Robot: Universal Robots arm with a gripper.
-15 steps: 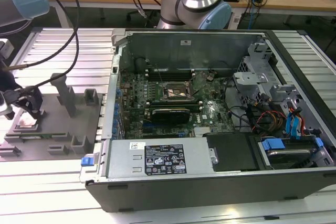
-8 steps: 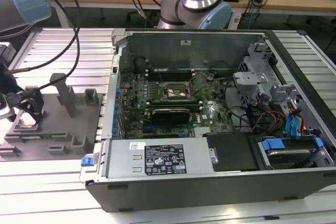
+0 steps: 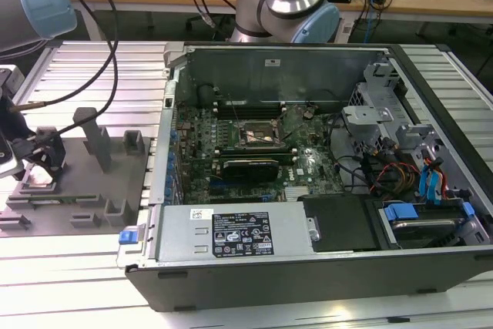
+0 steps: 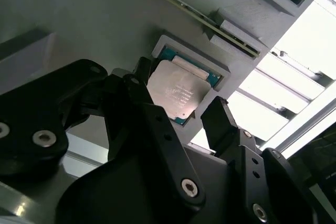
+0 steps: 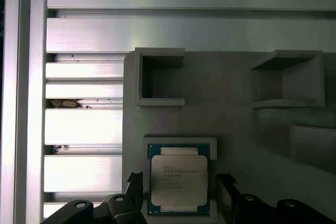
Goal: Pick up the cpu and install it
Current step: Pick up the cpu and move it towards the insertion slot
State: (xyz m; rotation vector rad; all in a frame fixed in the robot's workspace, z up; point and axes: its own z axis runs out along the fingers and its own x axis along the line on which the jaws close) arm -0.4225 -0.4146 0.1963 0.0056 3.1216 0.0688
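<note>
**End effector (image 5: 180,184) open astride cpu (image 5: 178,179) in fixture pocket**

Cpu lies flat, metal top up, directly under the end effector, in a shallow framed pocket of the grey fixture (image 5: 247,129). In both wrist views one finger (image 5: 135,186) stands to either side of the chip. The chip sits midway in the gap, and its centre falls about on the line between the two tips. The jaws are spread wider than the pocket frame and hold nothing. Neither finger looks to touch the chip, though how high the tips hang above it I cannot tell.

The chip is close to square. Its slightly longer edges seem to run alongside the finger faces, so a closing stroke would cross the shorter span. Judged from that, the alignment is set and the pick itself is not yet made.

The socket (image 3: 258,135) lies well apart from the end effector, inside the open case (image 3: 308,267) toward the exterior view's right.

Count: one cpu, one end effector with two fingers, and one fixture on the slatted counter (image 5: 84,124). There are also two empty box holders (image 5: 160,77) just beyond the chip, one case and one socket.
</note>
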